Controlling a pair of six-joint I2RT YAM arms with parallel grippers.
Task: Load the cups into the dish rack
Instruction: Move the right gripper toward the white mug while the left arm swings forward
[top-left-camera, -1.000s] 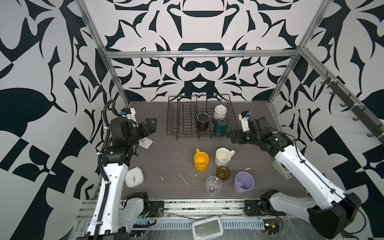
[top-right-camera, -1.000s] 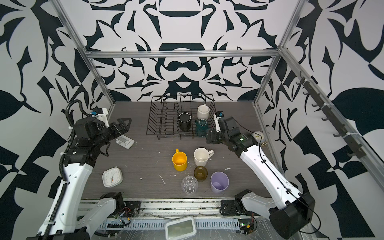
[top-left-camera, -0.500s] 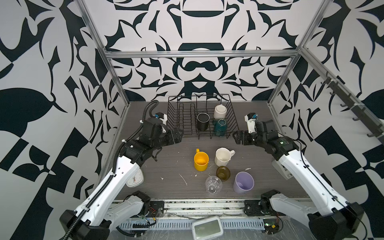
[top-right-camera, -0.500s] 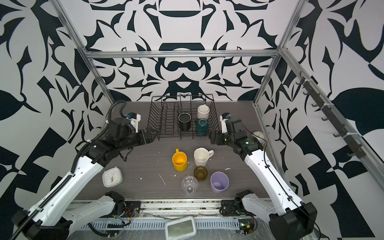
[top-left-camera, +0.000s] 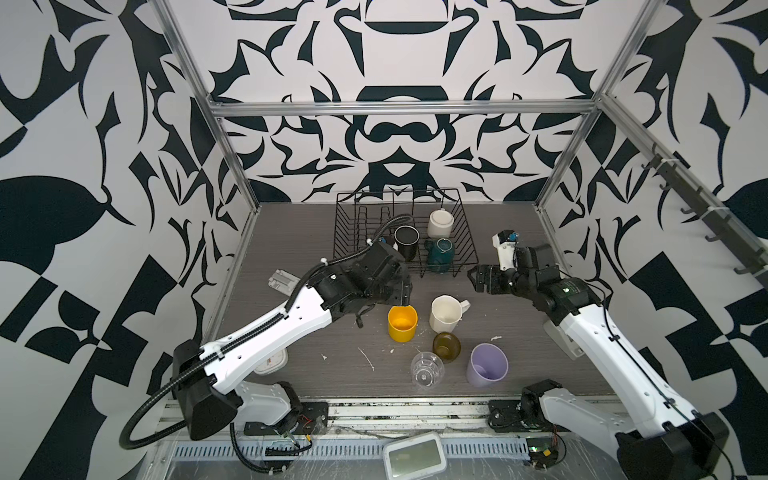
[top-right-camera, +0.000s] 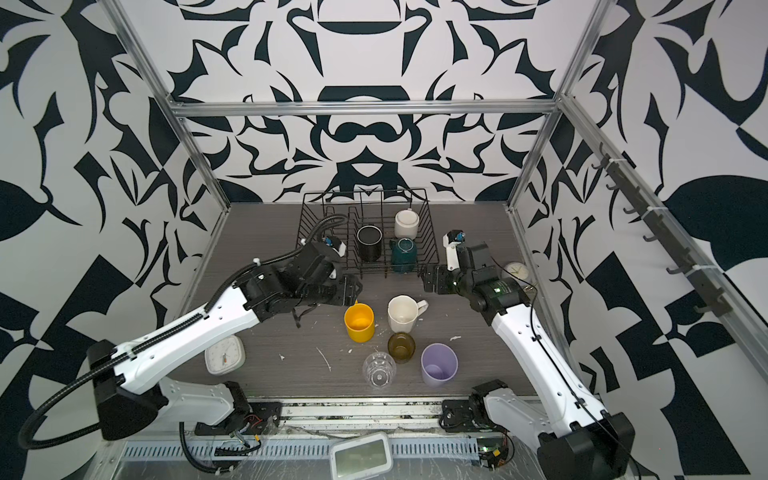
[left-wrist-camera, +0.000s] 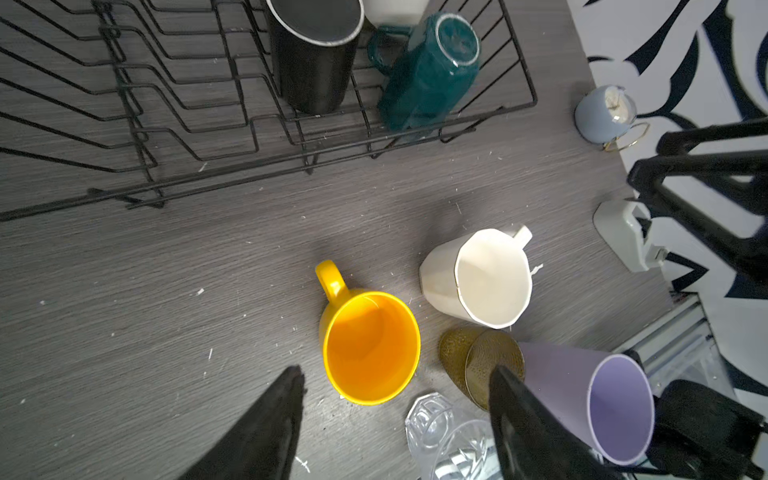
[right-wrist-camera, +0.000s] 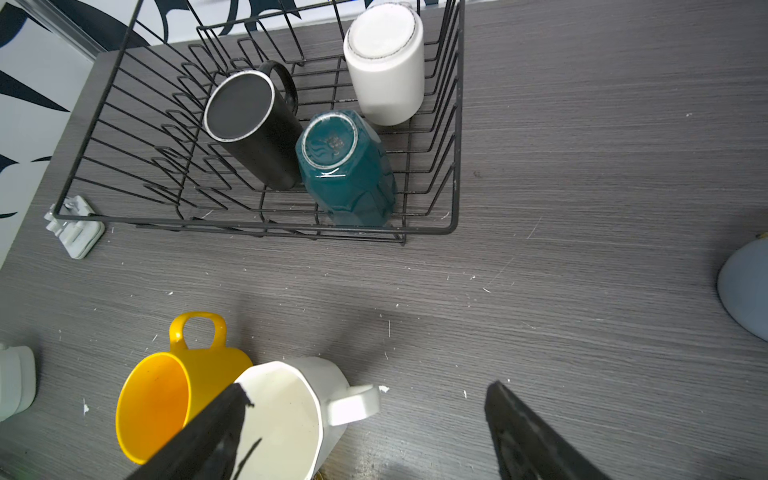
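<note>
Left wrist view: the yellow mug (left-wrist-camera: 370, 349) stands upright on the worktop (left-wrist-camera: 124, 332), close to the faceted white mug (left-wrist-camera: 482, 278), amber glass (left-wrist-camera: 478, 361), lilac tumbler (left-wrist-camera: 598, 399) and clear glass (left-wrist-camera: 444, 432). The black mug (left-wrist-camera: 311, 54), teal mug (left-wrist-camera: 424, 79) and white mug (right-wrist-camera: 384, 70) sit bottom up in the dish rack (right-wrist-camera: 257, 223). The left gripper (top-left-camera: 402, 293) hangs close over the yellow mug, jaws apart and empty. The right gripper (top-left-camera: 478, 278), also with jaws apart, is near the faceted mug.

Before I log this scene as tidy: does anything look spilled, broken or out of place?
Small white flecks and a longer white streak lie scattered on the grey table near the yellow mug, like crumbs or chips. Their source cannot be told. Nothing else stands out.
</note>
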